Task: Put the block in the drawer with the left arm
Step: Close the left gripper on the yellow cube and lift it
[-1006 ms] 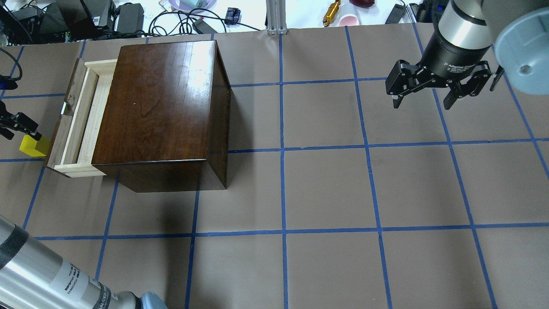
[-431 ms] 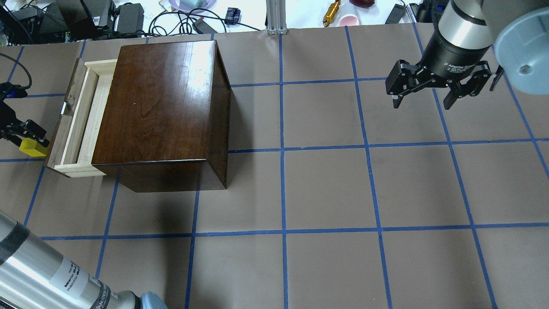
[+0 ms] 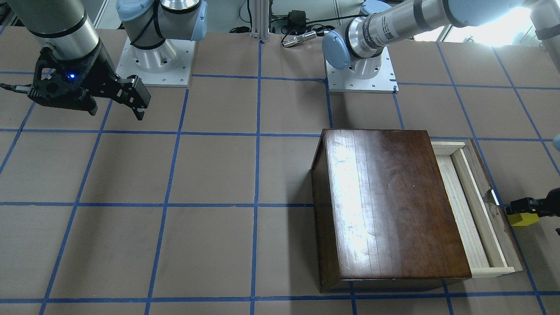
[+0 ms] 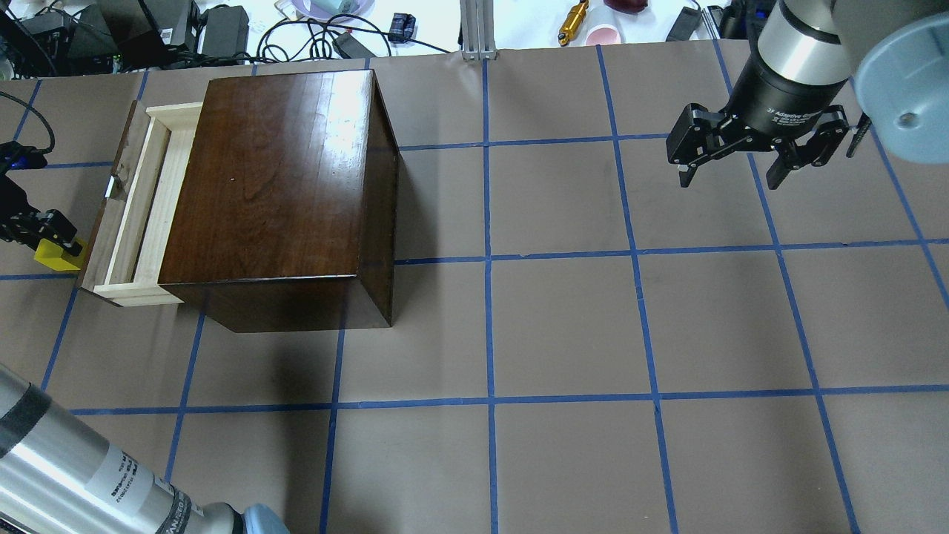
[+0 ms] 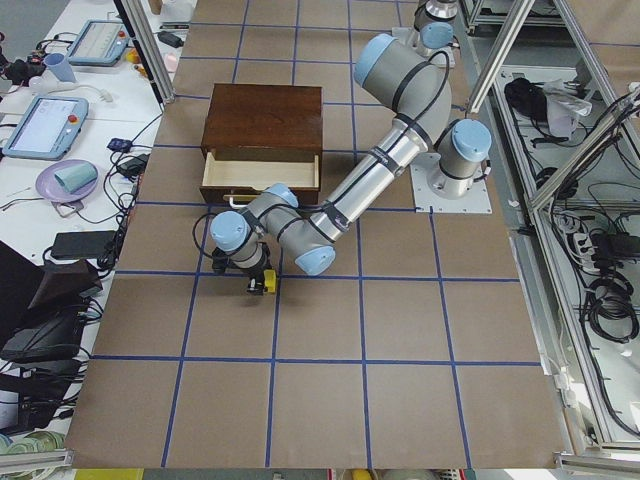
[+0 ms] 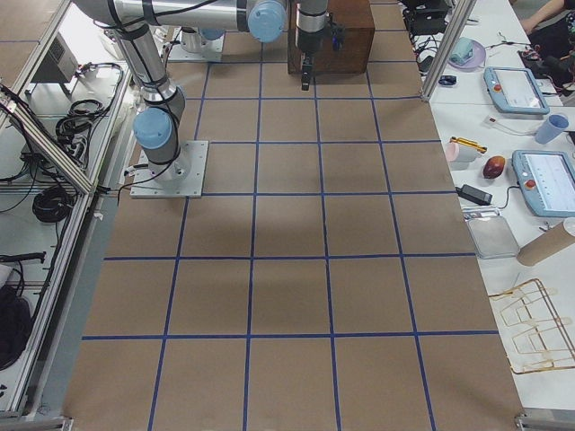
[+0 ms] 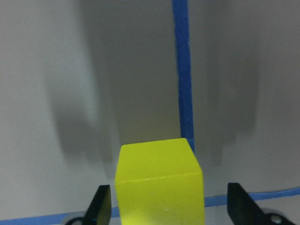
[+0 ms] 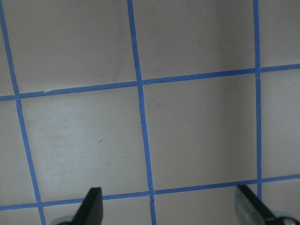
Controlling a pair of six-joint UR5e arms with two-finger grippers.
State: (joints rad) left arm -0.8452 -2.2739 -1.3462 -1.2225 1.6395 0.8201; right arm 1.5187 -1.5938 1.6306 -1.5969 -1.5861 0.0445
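Note:
The yellow block (image 4: pixel 61 256) sits on the table just outside the drawer's dark front panel, at the far left of the overhead view. My left gripper (image 4: pixel 41 236) is down over it. In the left wrist view the block (image 7: pixel 159 180) stands between the two open fingertips (image 7: pixel 102 206), close to one finger and with a gap to the other. The drawer (image 4: pixel 137 211) is pulled out of the dark-brown box (image 4: pixel 274 178), its pale tray empty. My right gripper (image 4: pixel 730 174) is open and empty, hovering at the far right.
The box (image 3: pixel 389 201) stands on brown paper with a blue tape grid. Cables, chargers and small items lie along the back edge (image 4: pixel 311 30). The block also shows beside the drawer front in the front-facing view (image 3: pixel 523 218).
My left gripper has moved toward the drawer front and down over the yellow block, now partly covering it. The block and the right arm have not moved.

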